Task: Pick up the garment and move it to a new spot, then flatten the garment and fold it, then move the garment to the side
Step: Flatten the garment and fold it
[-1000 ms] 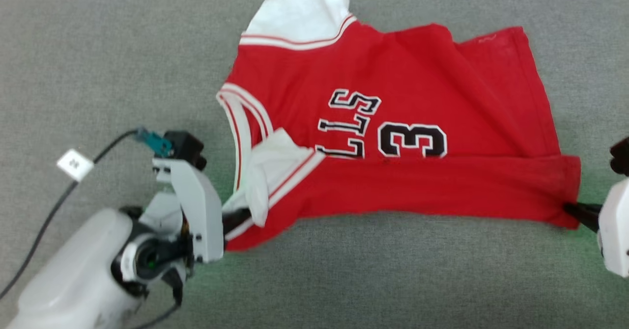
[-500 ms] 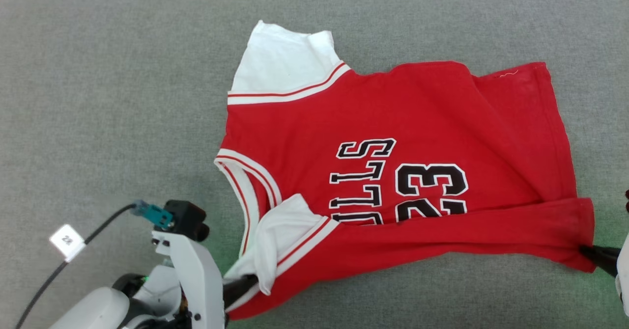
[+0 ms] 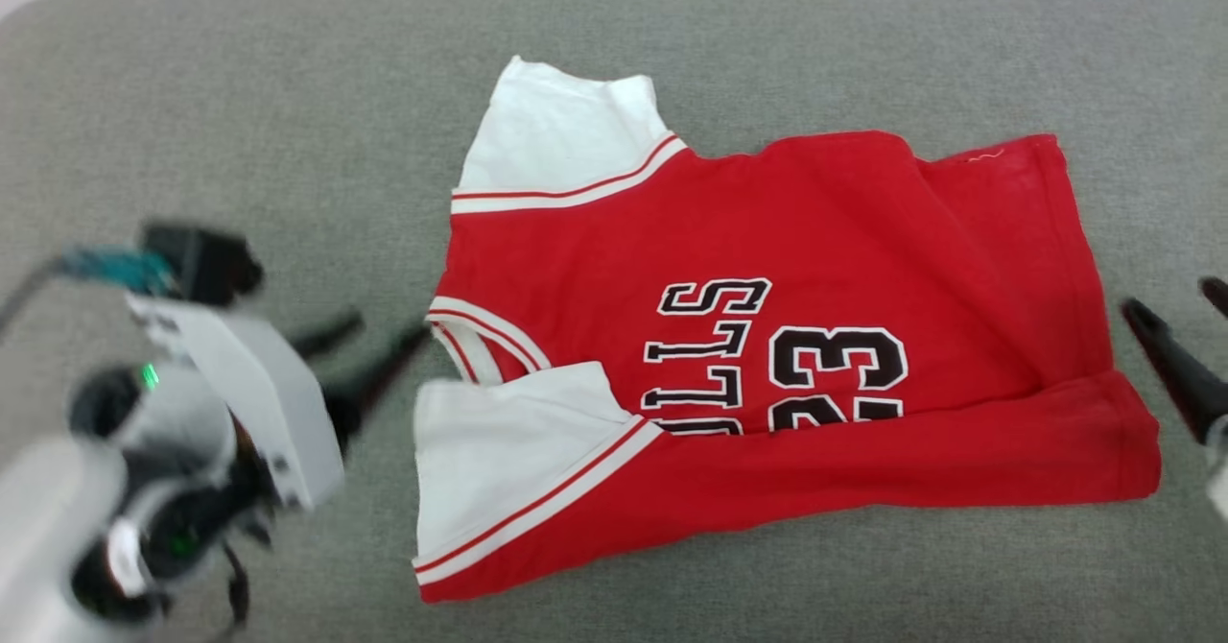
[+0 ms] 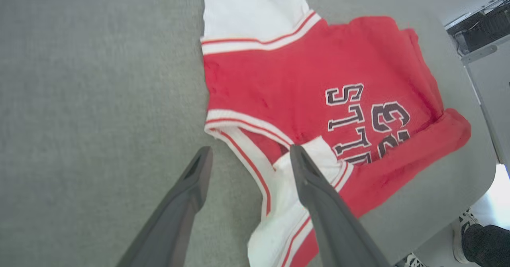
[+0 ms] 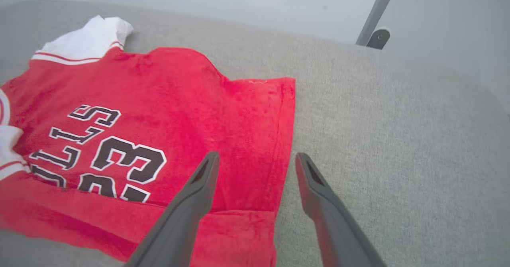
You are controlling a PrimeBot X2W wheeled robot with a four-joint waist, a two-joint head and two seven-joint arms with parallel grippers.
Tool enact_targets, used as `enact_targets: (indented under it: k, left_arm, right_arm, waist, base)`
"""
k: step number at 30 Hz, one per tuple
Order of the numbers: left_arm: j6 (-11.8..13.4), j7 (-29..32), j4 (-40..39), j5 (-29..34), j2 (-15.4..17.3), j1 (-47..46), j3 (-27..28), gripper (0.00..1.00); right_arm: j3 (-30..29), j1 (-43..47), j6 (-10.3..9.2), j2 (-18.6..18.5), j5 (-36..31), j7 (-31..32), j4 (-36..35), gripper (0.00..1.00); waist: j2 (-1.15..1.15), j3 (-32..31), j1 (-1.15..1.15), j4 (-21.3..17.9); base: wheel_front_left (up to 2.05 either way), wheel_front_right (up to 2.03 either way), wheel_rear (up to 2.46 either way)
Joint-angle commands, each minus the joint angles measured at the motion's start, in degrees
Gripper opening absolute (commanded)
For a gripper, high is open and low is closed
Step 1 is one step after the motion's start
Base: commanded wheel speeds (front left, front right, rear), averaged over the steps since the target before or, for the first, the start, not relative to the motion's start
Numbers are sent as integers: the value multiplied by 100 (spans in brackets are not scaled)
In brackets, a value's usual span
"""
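The garment (image 3: 767,240), a red jersey with white sleeves and black lettering, lies spread on the grey padded surface (image 3: 240,144). Its near edge is folded over, covering the lower part of the print, and the near white sleeve lies flat on top. My left gripper (image 3: 369,336) hovers open just left of the collar, holding nothing. In the left wrist view the left gripper (image 4: 250,150) has one finger over the garment (image 4: 279,79) by the neckline trim. My right gripper (image 3: 1170,296) stands open beside the hem. In the right wrist view the right gripper (image 5: 257,155) straddles the hem edge of the garment (image 5: 159,99).
The padded surface's rounded edge shows in the left wrist view, with a person's shoe (image 4: 462,221) on the floor beyond it. A grey metal pole (image 5: 376,16) stands behind the surface's far side. Bare grey padding surrounds the jersey.
Both grippers have opened and let go of the garment's near edge. The left gripper has drawn away to the left, and the near sleeve now lies flat. The head camera shifted earlier.
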Motion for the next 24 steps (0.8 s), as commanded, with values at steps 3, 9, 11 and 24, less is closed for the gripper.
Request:
enact_targets:
  k: [3, 9, 11, 24]
  left_arm:
    - [-114, -200, 352, 273, -114, -689, 138, 100]
    - [-443, -370, 1656, 909, -481, -2177, -35, 100]
    - [-579, -325, 2179, 1099, -613, -2691, -156, 100]
    - [-1304, 490, 5395, 1562, -1404, -4980, -799, 100]
  right_arm:
    - [239, -226, -7, 408, -205, -462, -145, 100]
    - [654, -614, -7, 904, -389, -1044, -65, 100]
    - [783, -725, -7, 961, -390, -1148, -37, 100]
    - [1226, -1083, -6, 943, -274, -1605, 326, 100]
  waist:
    - [0, 86, 0, -156]
    - [0, 415, 0, -537]
    - [0, 566, 0, -699]
    - [0, 1222, 0, -1504]
  base:
    - [0, 0, 0]
    - [0, 0, 0]
    - [0, 0, 0]
    - [0, 0, 0]
